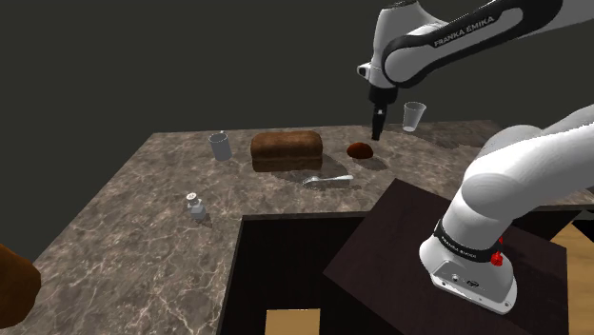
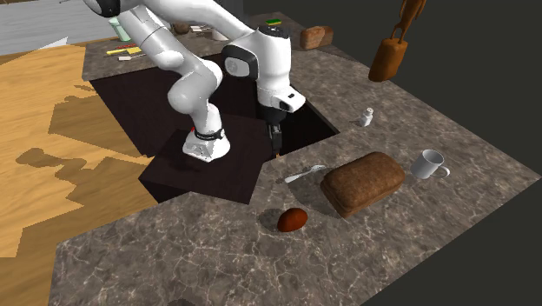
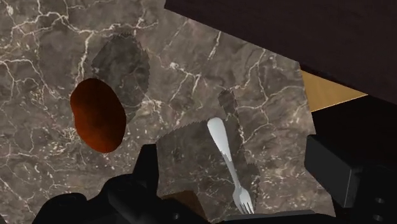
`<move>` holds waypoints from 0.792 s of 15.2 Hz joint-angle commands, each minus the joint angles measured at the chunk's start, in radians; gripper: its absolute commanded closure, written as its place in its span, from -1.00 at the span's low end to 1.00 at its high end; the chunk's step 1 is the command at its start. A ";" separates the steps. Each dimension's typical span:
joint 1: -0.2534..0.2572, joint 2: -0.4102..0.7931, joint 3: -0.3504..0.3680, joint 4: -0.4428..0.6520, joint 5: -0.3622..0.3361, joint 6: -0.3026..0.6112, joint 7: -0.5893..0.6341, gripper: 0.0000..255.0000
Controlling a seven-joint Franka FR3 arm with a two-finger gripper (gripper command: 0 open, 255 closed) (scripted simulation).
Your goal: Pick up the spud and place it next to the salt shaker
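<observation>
Near the counter's (image 2: 217,256) edge by the stand (image 2: 228,174), the gripper (image 3: 234,160) hangs spread over the fork (image 3: 224,153); the spud (image 3: 97,116) lies beyond one finger.

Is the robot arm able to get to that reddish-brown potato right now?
Probably yes. The open end effector hangs over the counter, close to the potato. Nothing covers the potato; the fork and the bread loaf lie off to the side.
</observation>
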 commanded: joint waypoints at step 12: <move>-0.091 0.566 -0.161 0.048 -0.264 0.661 -0.151 -1.00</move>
